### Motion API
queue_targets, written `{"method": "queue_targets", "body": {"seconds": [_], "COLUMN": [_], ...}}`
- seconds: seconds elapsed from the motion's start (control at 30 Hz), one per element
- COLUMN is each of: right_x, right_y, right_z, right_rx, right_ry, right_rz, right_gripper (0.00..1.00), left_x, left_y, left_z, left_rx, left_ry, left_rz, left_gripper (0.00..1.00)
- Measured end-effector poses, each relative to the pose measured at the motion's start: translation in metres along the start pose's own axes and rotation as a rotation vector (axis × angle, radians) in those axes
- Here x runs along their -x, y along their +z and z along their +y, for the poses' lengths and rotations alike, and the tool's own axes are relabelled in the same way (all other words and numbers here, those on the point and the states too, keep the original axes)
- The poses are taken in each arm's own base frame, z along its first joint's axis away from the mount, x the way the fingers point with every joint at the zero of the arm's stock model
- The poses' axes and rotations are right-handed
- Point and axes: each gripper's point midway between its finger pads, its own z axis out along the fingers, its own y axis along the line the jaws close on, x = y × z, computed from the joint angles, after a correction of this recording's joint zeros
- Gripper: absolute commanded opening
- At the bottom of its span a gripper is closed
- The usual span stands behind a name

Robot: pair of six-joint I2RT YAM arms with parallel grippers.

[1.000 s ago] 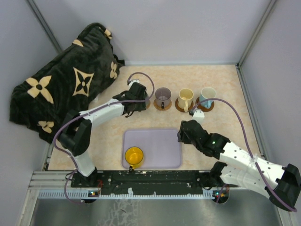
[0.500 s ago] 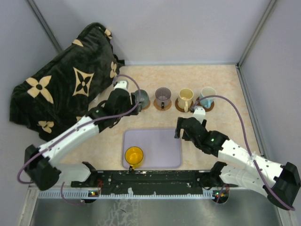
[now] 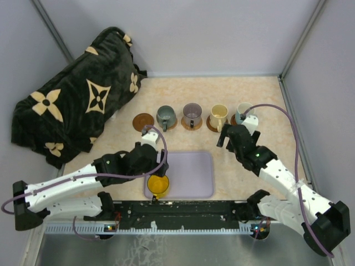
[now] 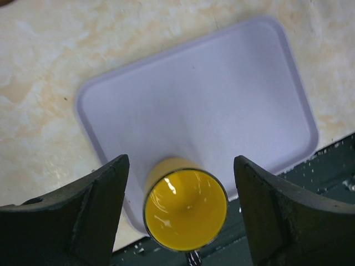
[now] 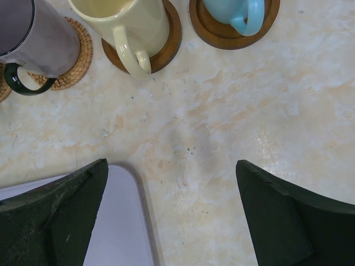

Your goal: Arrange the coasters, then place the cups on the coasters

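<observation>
1. Five coasters are seen in a left-to-right row on the far part of the surface [image 3: 260, 166].
2. The leftmost coaster [image 3: 143, 121], dark brown, carries nothing.
3. The next four are occupied, from left to right, by the grey-green cup [image 3: 165, 116], the purple-grey cup [image 3: 192, 113], the cream cup [image 3: 219, 115] and the light blue cup [image 3: 244, 111].
4. In the right wrist view the purple-grey cup is seated on a woven tan coaster [image 5: 77, 55], the cream cup on a dark wooden coaster [image 5: 169, 36], and the light blue cup on a second dark wooden coaster [image 5: 213, 33].
5. The yellow cup [image 3: 158, 183] stands upright in the near left corner of the lavender tray [image 3: 191, 172], well apart from the row.
6. Left claw [image 4: 180, 160]: released. It is held above the yellow cup, one finger to each side, with a gap seen on both sides.
7. Right claw [image 5: 172, 163]: released, spread wide, nothing between the fingers. It is held over bare surface between the tray's far right corner and the cream and light blue cups.
8. A black cloth with tan flower shapes [image 3: 77, 94] is bunched at the far left.
</observation>
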Motion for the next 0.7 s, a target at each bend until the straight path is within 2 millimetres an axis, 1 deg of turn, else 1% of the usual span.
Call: {"method": "queue_targets", "body": {"seconds": [0.03, 0.1, 0.23, 0.37, 0.53, 0.7], "right_x": [0.0, 0.0, 0.004, 0.011, 0.011, 0.013], "right_y": [0.0, 0.0, -0.004, -0.01, -0.012, -0.016], "right_z": [0.0, 0.0, -0.001, -0.001, -0.002, -0.003], "right_rx": [0.0, 0.0, 0.01, 0.024, 0.025, 0.034], "right_ry": [-0.002, -0.006, 0.001, 0.019, 0.021, 0.035], "right_rz": [0.001, -0.001, -0.016, -0.042, -0.043, -0.054], "right_gripper": [0.99, 0.99, 0.98, 0.97, 0.97, 0.96], "left_x": [-0.009, -0.025, -0.049, -0.066, -0.087, -0.104], "left_y": [-0.002, -0.007, -0.012, -0.013, -0.016, -0.023], "left_z": [-0.005, -0.013, -0.017, -0.02, -0.025, -0.015], "left_rx": [-0.007, -0.013, 0.005, 0.025, 0.048, 0.123], "left_ry": [0.01, 0.026, 0.04, 0.053, 0.076, 0.064], "left_rz": [0.02, 0.062, 0.12, 0.163, 0.203, 0.236], "left_gripper": [0.94, 0.96, 0.97, 0.97, 0.97, 0.95]}}
